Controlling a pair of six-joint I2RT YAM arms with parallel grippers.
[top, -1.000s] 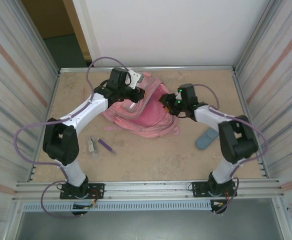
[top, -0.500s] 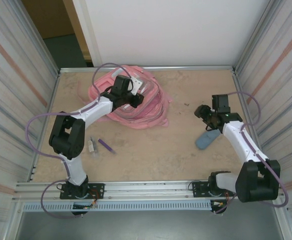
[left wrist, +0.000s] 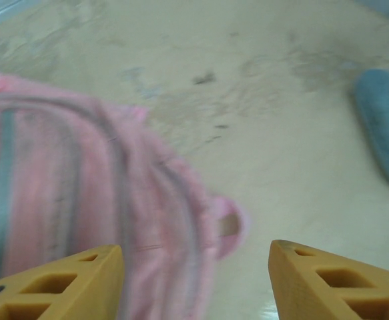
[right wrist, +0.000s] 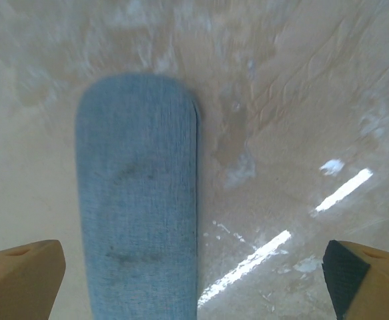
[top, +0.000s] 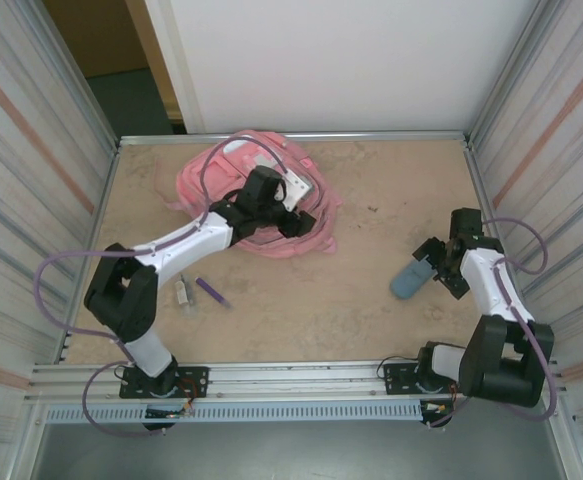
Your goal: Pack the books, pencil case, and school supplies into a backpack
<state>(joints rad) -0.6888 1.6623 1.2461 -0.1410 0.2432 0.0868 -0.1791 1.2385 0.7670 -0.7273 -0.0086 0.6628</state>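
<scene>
The pink backpack (top: 233,185) lies crumpled at the back left of the table and blurs across the left of the left wrist view (left wrist: 61,187). My left gripper (top: 299,222) hovers open over its right edge (left wrist: 194,273), holding nothing. The slate-blue pencil case (top: 408,278) lies flat at the right. My right gripper (top: 439,268) stands open just above it (right wrist: 194,280), the pouch (right wrist: 137,200) nearer the left finger and apart from both fingers. A purple pen (top: 211,292) and a grey-white stick (top: 182,291) lie near the left arm. The book and folder are out of view.
The table (top: 321,310) is fenced by a metal rail and ribbed side walls (top: 541,150). The pencil case also lies far right in the left wrist view (left wrist: 384,127). Purple cables loop off both arms.
My right arm swung away from the backpack, right and nearer, down over the pencil case. The left gripper let the backpack drop and shifted right; the backpack slid back-left.
</scene>
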